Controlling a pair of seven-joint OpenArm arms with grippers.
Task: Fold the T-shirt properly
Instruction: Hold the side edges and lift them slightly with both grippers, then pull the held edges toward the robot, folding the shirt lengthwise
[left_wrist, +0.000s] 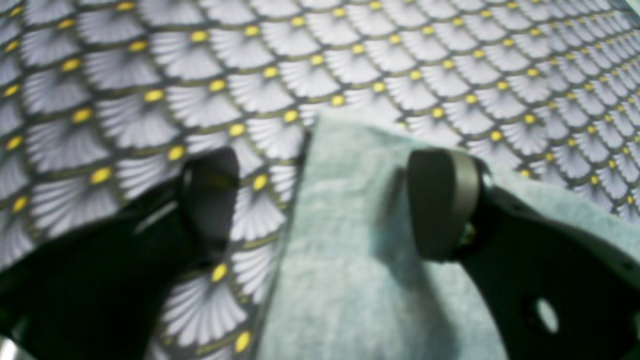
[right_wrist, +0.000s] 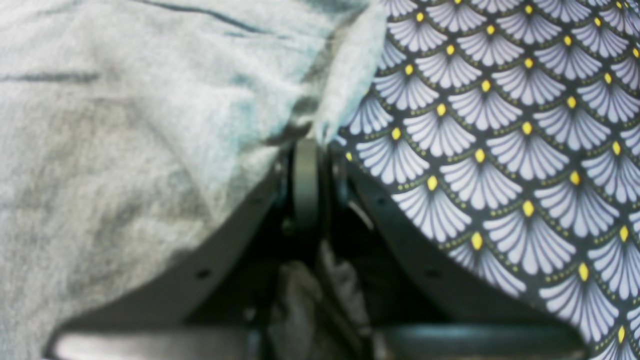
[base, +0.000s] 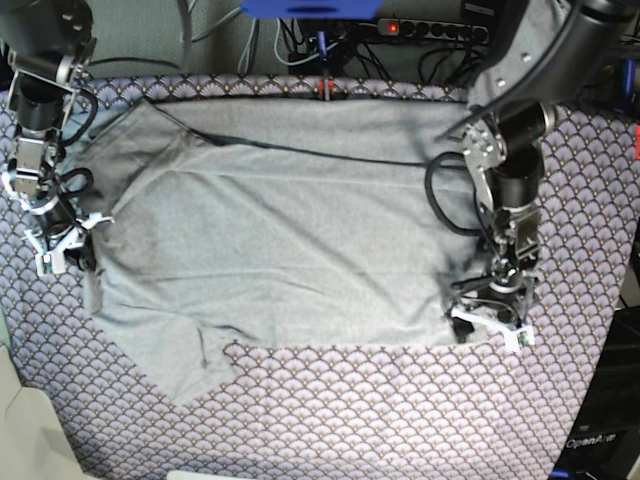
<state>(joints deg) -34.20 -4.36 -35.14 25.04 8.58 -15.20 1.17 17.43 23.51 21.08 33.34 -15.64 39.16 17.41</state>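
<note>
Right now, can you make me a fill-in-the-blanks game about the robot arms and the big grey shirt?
1. The plain light grey knit T-shirt lies on a purple scallop-patterned ____.
2. The left end effector has its jaws ____, with the shirt's edge lying between them.
3. The right end effector is ____ on a corner of the shirt.
4. The dots on the purple scallop-patterned tablecloth are ____.

Missing words: tablecloth; open; shut; yellow
</note>
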